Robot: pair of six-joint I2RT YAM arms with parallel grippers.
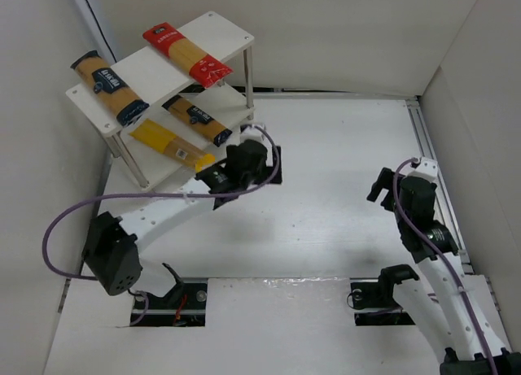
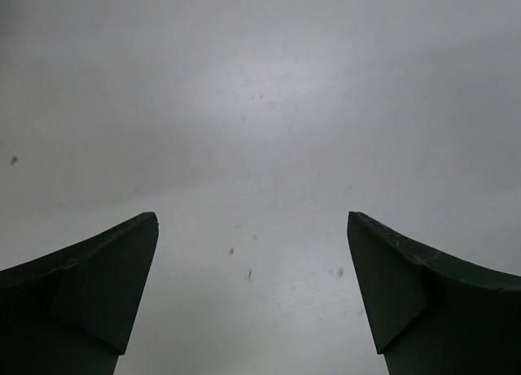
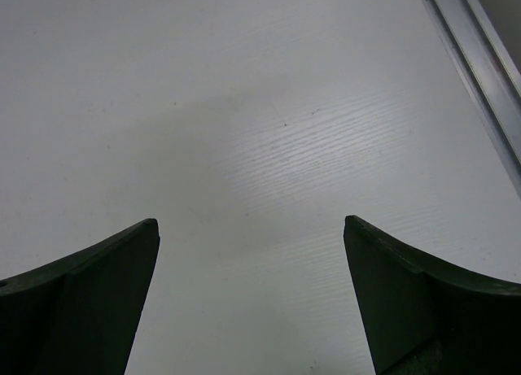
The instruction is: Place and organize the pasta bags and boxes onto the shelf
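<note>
While the white table fills the top view, the white two-tier shelf stands at its 10 o'clock corner. All four spaghetti packs lie on the shelf, each slanting from 10 toward 4 o'clock. On the upper tier, an orange-yellow pack with navy ends lies toward 9 o'clock and the red pack toward 2 o'clock. On the lower tier, the second orange-yellow pack lies at 3 o'clock, and the plain yellow pack lies beside it at 7 o'clock. The left gripper hovers near the shelf's 4 o'clock corner, fingers spread wide and empty over bare tabletop. The right gripper, at the table's 3 o'clock side, is likewise spread apart and holds nothing.
</note>
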